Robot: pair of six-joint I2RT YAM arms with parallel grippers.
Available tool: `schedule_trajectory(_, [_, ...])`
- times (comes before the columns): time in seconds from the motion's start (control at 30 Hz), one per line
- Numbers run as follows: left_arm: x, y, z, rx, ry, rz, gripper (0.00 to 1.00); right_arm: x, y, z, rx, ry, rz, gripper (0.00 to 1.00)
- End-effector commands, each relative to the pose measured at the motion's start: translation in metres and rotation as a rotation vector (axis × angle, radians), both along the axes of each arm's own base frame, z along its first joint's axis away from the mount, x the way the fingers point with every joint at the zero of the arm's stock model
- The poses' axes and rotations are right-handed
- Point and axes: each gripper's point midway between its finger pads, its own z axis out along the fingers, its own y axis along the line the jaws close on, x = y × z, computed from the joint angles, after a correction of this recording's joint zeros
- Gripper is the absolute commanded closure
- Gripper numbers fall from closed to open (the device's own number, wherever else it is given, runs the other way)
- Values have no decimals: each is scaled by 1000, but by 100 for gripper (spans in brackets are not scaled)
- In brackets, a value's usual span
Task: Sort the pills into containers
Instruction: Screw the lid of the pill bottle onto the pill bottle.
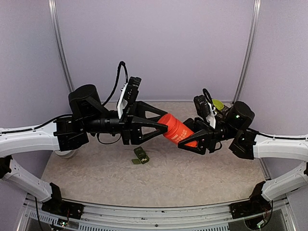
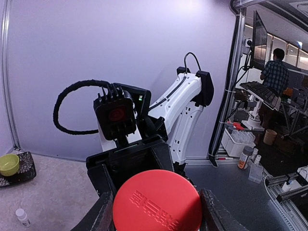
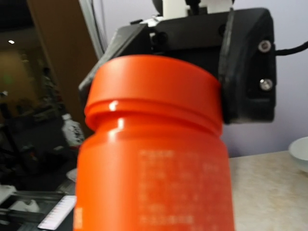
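Small dark green strip of lidded square compartments (image 1: 141,155) lies on the speckled beige counter (image 1: 202,173), beneath both arms. Above it, a smooth orange plastic cylindrical bottle (image 1: 177,129) hangs tilted in the air. The left pincer (image 1: 162,126) is clamped on its embossed round cap, and the right pincer (image 1: 191,140) is clamped around its body.

Bench (image 1: 192,175): a beige, speckled surface enclosed by pale walls. Near its middle lie the containers (image 1: 140,155), a small dark green strip set aslant; at least one lid is open. At the far right corner a dark patterned tray (image 2: 26,166) rests on the bench and carries a yellow-green bowl (image 2: 8,164). A small white bottle (image 2: 21,217) stands upright near the tray. At the left edge, a white rounded object (image 1: 66,154), mostly hidden.
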Motion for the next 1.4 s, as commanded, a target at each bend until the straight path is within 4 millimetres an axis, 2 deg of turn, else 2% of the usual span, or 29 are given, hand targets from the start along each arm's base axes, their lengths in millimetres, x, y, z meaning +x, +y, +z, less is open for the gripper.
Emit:
schedule_trajectory(0.0, [-37, -16, -55, 179, 33, -157, 59, 11, 5, 16, 77, 127, -45, 100])
schedule_trajectory(0.37, [-21, -13, -55, 201, -30, -29, 59, 21, 3, 27, 110, 221, -90, 100])
schedule_trajectory(0.5, [-28, -10, -54, 185, -50, -64, 55, 21, 6, 28, 105, 231, -66, 100])
schedule_trajectory(0.7, [-40, -7, -57, 180, -92, -148, 47, 8, 8, 27, 104, 247, 59, 100])
schedule_trajectory(0.93, [-38, -2, -55, 173, -106, -159, 42, 6, 8, 28, 109, 273, 84, 100])
schedule_trajectory(1.23, [-25, 8, -47, 153, -122, -78, 16, 7, 6, 33, 120, 264, 61, 100])
schedule_trajectory(1.3, [-21, 12, -42, 137, -111, -47, 2, 7, 6, 32, 116, 251, 56, 100])
schedule_trajectory(1.37, [-12, 15, -40, 122, -80, 6, 1, 8, 8, 28, 97, 224, 37, 100])
